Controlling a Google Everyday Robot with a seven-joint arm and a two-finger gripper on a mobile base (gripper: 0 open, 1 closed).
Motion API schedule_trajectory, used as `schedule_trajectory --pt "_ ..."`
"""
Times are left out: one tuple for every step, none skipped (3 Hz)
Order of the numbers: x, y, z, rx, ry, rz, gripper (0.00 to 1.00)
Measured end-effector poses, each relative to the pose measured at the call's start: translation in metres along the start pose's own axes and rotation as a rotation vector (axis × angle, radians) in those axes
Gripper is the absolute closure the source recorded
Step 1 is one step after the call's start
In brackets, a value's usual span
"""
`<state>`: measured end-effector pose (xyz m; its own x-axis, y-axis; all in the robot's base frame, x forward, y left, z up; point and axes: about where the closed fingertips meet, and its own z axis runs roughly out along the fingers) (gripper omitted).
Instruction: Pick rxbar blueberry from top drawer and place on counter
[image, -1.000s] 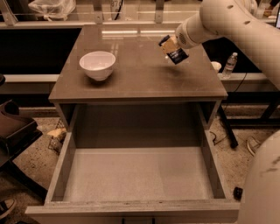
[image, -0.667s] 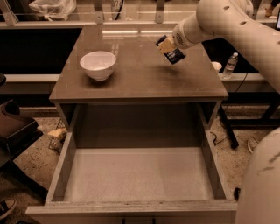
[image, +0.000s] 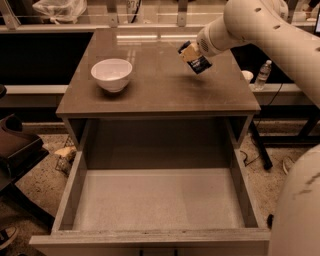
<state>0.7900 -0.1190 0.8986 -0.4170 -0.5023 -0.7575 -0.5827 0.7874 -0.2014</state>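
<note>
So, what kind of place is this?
Probably a robot test lab: one lone counter over an open drawer, a bowl, and the gripper releasing a snack bar above the counter's back right.

One gripper (image: 190, 51) is counted above one counter (image: 160, 92), near its far right corner, letting go of one rxbar blueberry (image: 200, 63). One bowl (image: 111, 74) is counted by the left edge, one top drawer (image: 155, 200) below the front edge.

The brown counter (image: 160, 92) bore one thing directly: a white bowl (image: 111, 74), standing upright. To the right of that bowl and well apart from it, my gripper (image: 189, 51) hung over the counter, my jaws letting go of the tilted rxbar blueberry (image: 201, 63).
</note>
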Motion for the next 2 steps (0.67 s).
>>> schedule_trajectory --pt "0.0006 0.0016 0.0022 -0.003 0.002 -0.001 0.12" --pt "0.0012 0.0032 0.0043 -0.006 0.004 -0.001 0.00"
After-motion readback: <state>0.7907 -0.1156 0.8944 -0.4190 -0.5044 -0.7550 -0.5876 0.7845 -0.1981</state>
